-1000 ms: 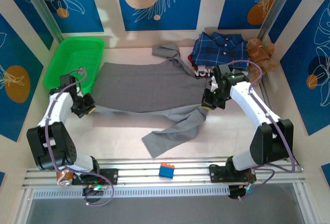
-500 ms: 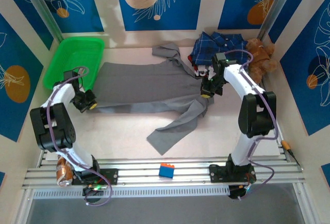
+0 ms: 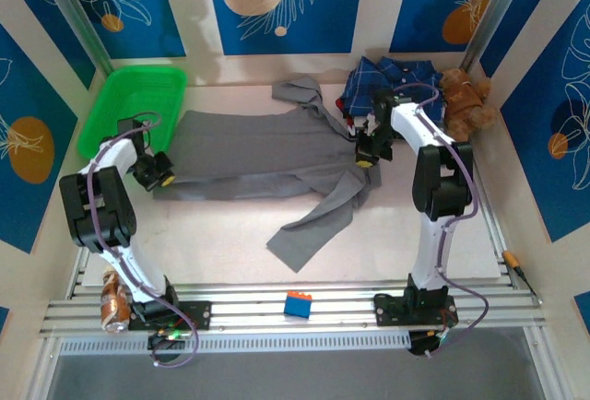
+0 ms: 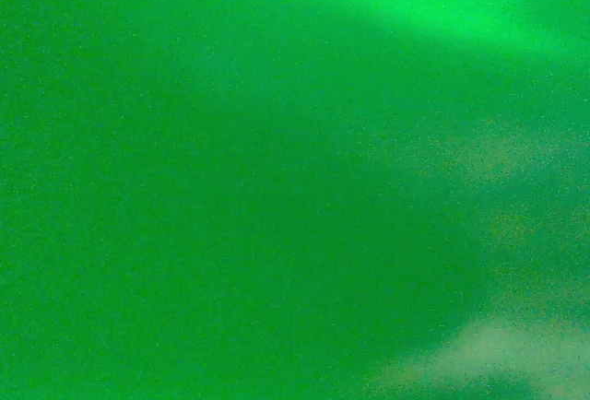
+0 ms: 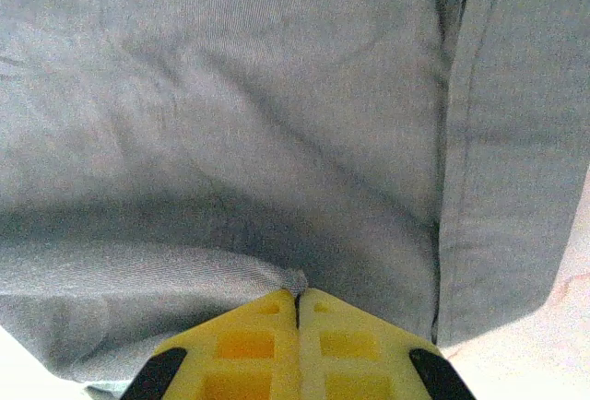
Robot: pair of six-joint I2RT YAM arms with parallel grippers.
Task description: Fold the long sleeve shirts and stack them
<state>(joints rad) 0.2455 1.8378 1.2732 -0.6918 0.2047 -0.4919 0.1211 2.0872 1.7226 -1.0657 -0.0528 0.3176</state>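
A green bin (image 3: 134, 105) sits just left of the grey shirt (image 3: 249, 156). The shirt lies spread flat across the middle of the surface (image 3: 221, 225), one sleeve trailing toward the near edge. The left fingers (image 3: 159, 171) are at the shirt's left edge, closed together. From above I cannot tell whether cloth is caught between them, and the left wrist camera sees blurred green up close. The right fingers (image 3: 367, 153) are at the shirt's right side, where the sleeve starts. The right wrist view adds what the top one cannot: the yellow tips pressed together on a small pinch of grey cloth. The plaid shirt (image 3: 396, 82) lies folded just beyond the grey shirt's far right corner, with a bear (image 3: 461, 96) further right.
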